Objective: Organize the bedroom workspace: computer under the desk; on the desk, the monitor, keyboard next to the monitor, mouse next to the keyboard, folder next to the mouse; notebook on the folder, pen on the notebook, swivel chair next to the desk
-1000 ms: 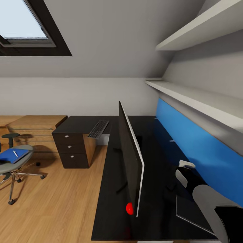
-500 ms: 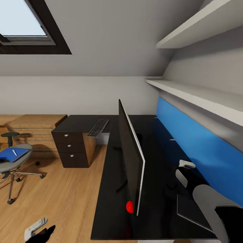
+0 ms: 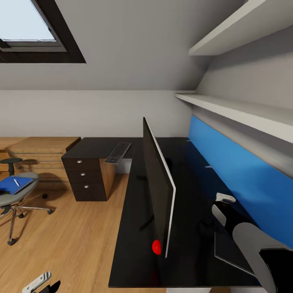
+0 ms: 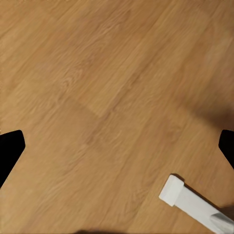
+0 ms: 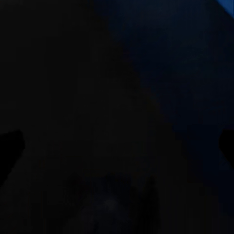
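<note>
The left hand [image 4: 117,146] hangs low over the wood floor [image 3: 69,240], fingers spread wide, gripping nothing. The right arm [image 3: 248,240] reaches over the black bench [image 3: 134,244] behind the monitor [image 3: 156,191]; I cannot tell its hand's state. The blue folder [image 3: 14,184] lies on the chair [image 3: 16,197], the keyboard [image 3: 118,153] on the bench.

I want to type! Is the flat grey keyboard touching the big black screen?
Apart. In the head view the keyboard lies far along the desk, bare black top before the screen.

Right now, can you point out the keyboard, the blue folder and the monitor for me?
keyboard [image 3: 118,153], head view, middle of its keys.
folder [image 3: 12,185], head view, its blue cover on the chair seat.
monitor [image 3: 154,191], head view, its dark back panel.
</note>
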Available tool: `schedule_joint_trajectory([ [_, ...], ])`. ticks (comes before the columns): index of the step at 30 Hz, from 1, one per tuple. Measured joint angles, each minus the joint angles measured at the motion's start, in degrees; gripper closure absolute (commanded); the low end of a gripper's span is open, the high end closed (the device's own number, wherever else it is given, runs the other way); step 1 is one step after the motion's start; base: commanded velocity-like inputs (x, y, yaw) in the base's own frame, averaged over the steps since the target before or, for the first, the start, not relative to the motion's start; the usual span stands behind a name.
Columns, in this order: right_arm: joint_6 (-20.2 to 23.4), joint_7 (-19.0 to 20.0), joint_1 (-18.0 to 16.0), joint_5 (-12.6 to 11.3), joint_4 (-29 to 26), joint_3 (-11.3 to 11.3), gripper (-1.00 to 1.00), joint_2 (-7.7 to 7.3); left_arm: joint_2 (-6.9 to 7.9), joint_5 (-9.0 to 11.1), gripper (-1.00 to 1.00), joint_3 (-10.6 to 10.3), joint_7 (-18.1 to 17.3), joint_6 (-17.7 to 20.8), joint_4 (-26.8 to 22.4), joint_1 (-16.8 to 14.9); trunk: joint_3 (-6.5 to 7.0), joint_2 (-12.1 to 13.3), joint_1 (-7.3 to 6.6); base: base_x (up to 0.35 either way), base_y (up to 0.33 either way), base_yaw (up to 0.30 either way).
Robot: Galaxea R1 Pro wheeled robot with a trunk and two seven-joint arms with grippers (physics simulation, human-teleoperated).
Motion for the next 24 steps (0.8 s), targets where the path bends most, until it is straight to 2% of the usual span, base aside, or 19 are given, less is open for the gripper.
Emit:
schedule_joint_trajectory([
  [6,0.1,0.1,0.0,-0.1,0.3,0.0,-1.0,-0.02,0.02,0.0,-1.0,0.1,0.0,-0.8,0.4,0.0,-1.08,-2.4,1.32,0.0,0.0,0.0],
  [15,3.2,0.1,0.0,-0.6,0.2,-0.2,-1.0,0.05,0.0,0.0,-1.0,0.1,0.1,-0.9,0.6,0.0,-2.7,-6.0,3.3,0.0,0.0,0.0],
  [24,4.6,0.1,0.0,-0.8,0.3,-0.3,-1.0,0.15,0.0,0.0,-1.0,0.1,0.1,-0.9,0.6,0.0,-2.7,-6.0,3.3,0.0,0.0,0.0],
])
